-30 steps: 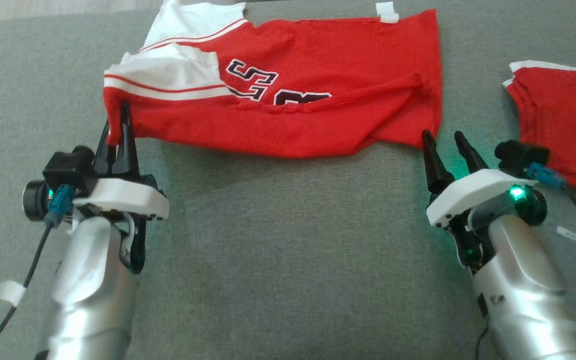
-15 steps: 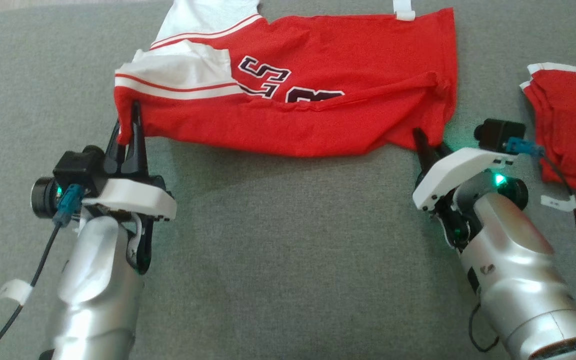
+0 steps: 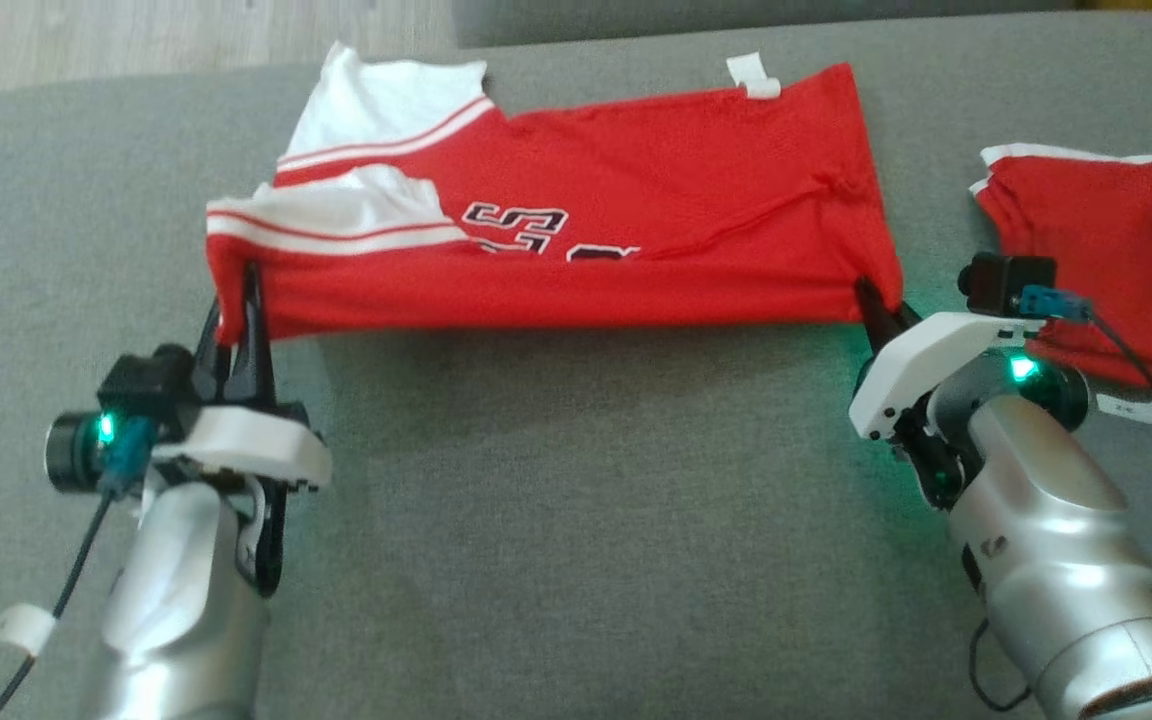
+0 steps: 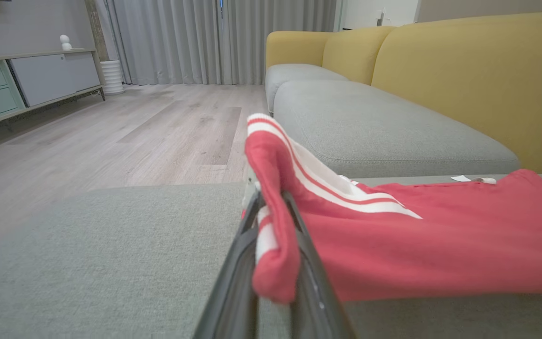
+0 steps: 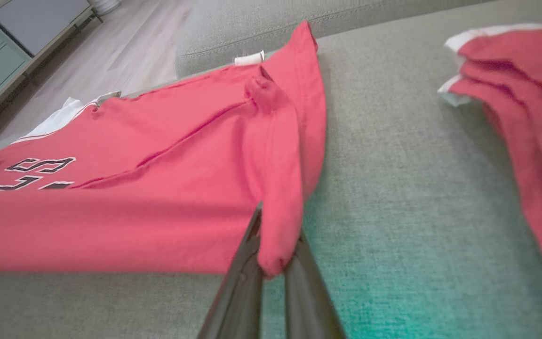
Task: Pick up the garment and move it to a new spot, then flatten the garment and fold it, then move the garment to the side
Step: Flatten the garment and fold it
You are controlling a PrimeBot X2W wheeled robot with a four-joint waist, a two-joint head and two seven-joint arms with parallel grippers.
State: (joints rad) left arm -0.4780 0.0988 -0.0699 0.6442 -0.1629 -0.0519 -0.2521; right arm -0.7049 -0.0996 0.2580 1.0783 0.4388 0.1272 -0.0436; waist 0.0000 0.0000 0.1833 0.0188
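Head view: red fabric jersey (image 3: 636, 230) with white striped sleeves and black-edged numerals, spread on grey fabric cushion (image 3: 576, 520), long axis running straight from left pincer (image 3: 241, 290) to right pincer (image 3: 876, 300). Near edge pulled taut between the two, sleeve end at the left one, plain end with small white tag (image 3: 754, 78) beyond the right one. Folded red garment (image 3: 1106, 250) with white trim just outboard of the right pincer.

Left wrist view: fingers clamped on a red-and-white sleeve corner, cloth draped over their tips and lifted off the cushion. Ahead, here in full, pale wooden floor (image 4: 134, 132) and yellow sofa back (image 4: 464, 84).

Right wrist view: fingers closed on a bunched red corner, diagonal crease leading away from them toward the tag.
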